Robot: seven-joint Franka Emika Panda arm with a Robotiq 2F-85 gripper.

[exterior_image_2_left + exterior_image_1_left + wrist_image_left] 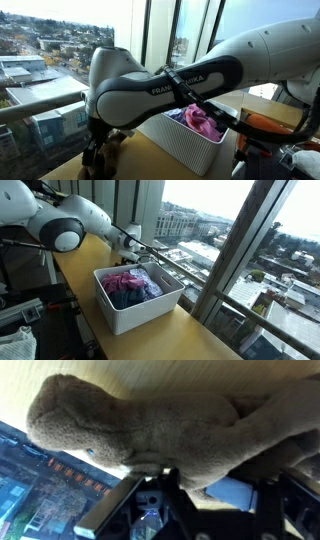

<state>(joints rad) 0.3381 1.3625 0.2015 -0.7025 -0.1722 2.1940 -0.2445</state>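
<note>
A brown plush toy (160, 420) lies on the wooden tabletop (150, 370) and fills most of the wrist view. My gripper (205, 485) is right at it, fingers on either side of its lower part, and it is nearly shut and closing. In an exterior view the gripper (95, 152) is low over the table by the window with the brown toy (117, 140) beside it. In an exterior view the gripper (131, 244) reaches past the far end of a white bin (120, 315); the toy is hidden there.
The white bin (190, 146) holds pink and blue clothes (130, 285), also in an exterior view (202, 121). Tall window glass and frames (235, 255) run along the table's edge. A small blue patch (240, 490) shows under the toy.
</note>
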